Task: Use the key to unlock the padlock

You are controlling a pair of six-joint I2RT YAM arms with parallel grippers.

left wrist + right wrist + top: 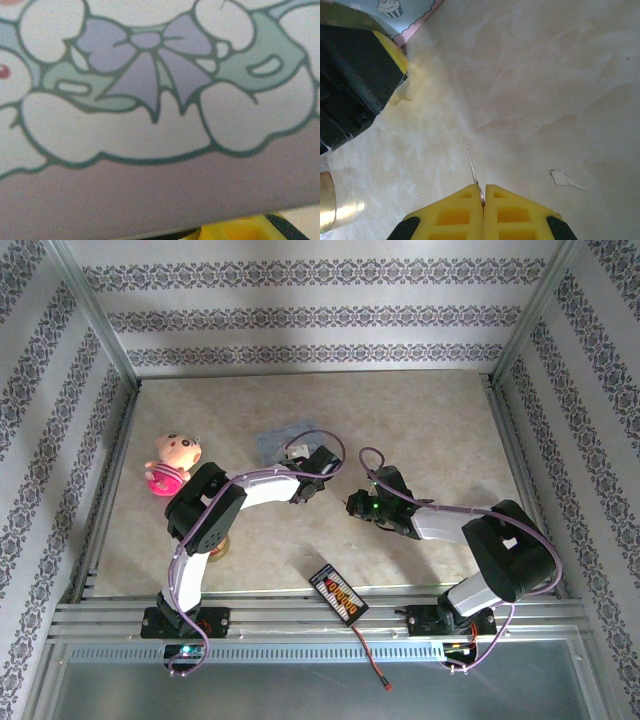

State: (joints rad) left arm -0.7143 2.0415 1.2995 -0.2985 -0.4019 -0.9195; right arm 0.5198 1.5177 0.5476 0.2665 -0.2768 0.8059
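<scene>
- The top camera looked down from above the desk's (420, 420) near edge.
- The left wrist camera sat close against the tin (150, 100).
- The right wrist camera faced down past the right claw (483, 192), sharing that tin's corner.

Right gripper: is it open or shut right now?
Shut. In the right wrist view the right gripper has its yellow fingers pressed together, pinching a thin silver strip, probably the key edge-on.

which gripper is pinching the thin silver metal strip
The right gripper: its yellow fingers are shut on the strip, probably the key. The left gripper sits at the pale blue tin.
</scene>
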